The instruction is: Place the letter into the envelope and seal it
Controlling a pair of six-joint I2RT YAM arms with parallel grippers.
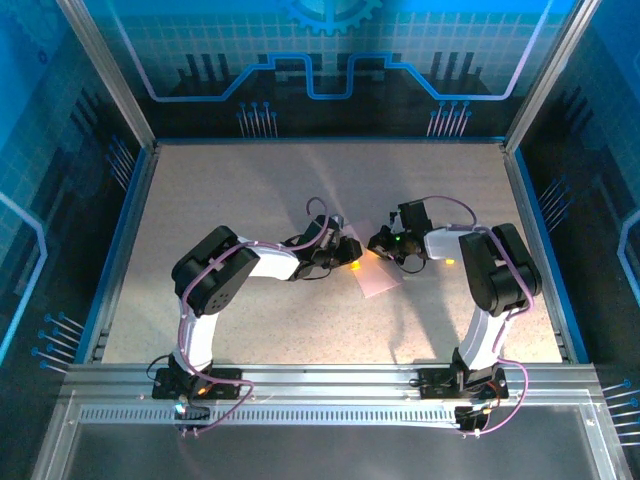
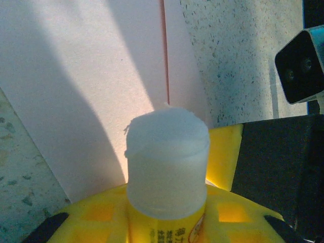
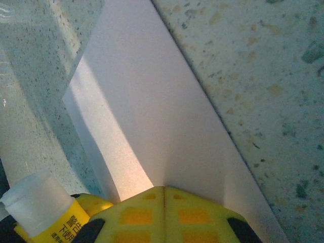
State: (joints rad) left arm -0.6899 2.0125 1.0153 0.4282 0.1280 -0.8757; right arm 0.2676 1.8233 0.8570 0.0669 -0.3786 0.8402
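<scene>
The pale pink envelope lies flat on the speckled table between both grippers. My left gripper is shut on a yellow glue stick. Its white glue tip is bare and points at the envelope, close over a thin red line on the paper. My right gripper has its yellow fingers pressed together at the envelope's near edge, and the paper bends up into them. The glue stick sits just left of the right gripper. The tan letter is hidden.
The right arm's black wrist and camera stand close to the right of the glue stick. A small amber light shows on the right arm. Blue raised rails border the table, and open speckled surface lies behind the grippers.
</scene>
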